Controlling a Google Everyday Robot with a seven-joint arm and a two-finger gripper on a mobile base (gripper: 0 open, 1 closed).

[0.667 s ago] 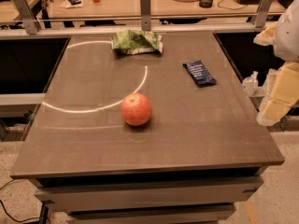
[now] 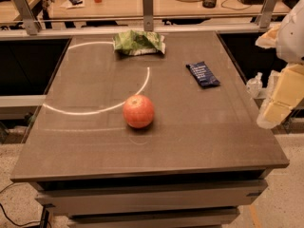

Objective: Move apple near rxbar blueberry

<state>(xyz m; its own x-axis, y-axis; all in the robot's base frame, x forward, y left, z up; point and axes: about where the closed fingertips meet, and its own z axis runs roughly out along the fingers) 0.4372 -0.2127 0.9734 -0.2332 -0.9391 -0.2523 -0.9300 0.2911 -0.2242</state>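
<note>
Apple (image 2: 138, 111): 1, red-orange, resting on the counter (image 2: 213, 141) midway between the left and right edges, somewhat toward the front edge; nothing touches it. Blueberry bar (image 2: 203, 74): 1, navy wrapper, lying flat toward the right edge and nearer the back, well apart from the apple. Green snack bag (image 2: 139, 42): 1, at the back edge. Gripper (image 2: 280, 99): off the right edge, clear of every item; it is open. We judge the task not begun: reaching, grasping, carrying and setting down are all left.
</note>
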